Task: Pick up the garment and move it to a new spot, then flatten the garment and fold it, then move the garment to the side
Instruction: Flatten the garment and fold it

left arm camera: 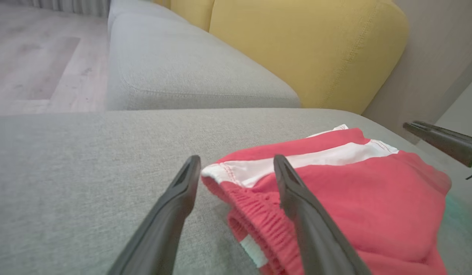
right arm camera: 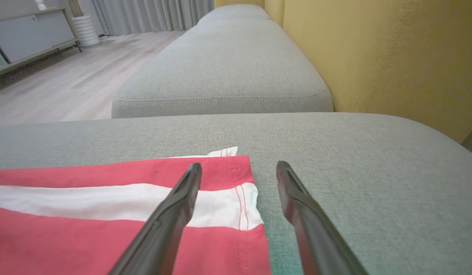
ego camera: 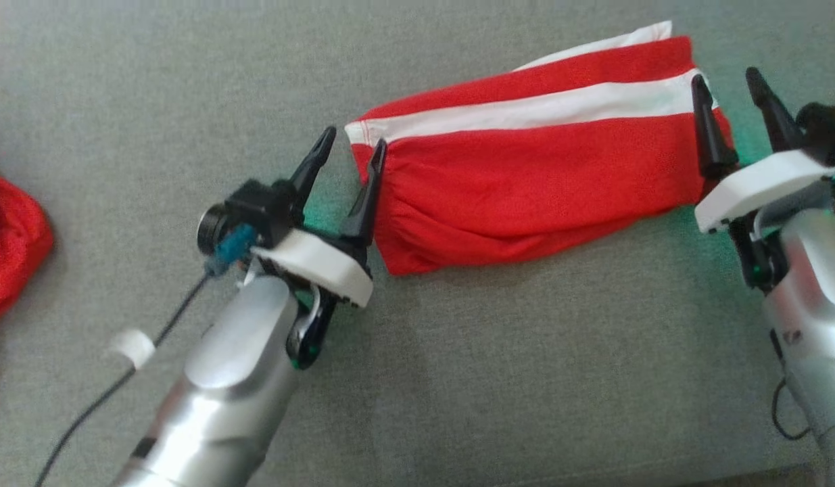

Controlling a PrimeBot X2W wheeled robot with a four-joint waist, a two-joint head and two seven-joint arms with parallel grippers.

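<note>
The garment lies stretched out on the grey sofa seat, long axis running across from the robot's left to its right, the right end angled a little farther away toward the sofa's back. The gathered elastic waistband end points at the left hand, the stitched hem end at the right hand. It's red fabric, folded into a long band, with a broad white stripe running its whole length near the far edge and a sliver of white peeking out at the far right corner; the near edge bulges softly. Both hands stand open, gripping nothing. The left one straddles the waistband corner, one finger over the cloth and the other over bare cushion. The right one does likewise at the hem. Off to the robot's far left sits a second bunched red cloth, well apart. A dark cable trails along the left arm, and yellow back cushions rise behind the seat.
</note>
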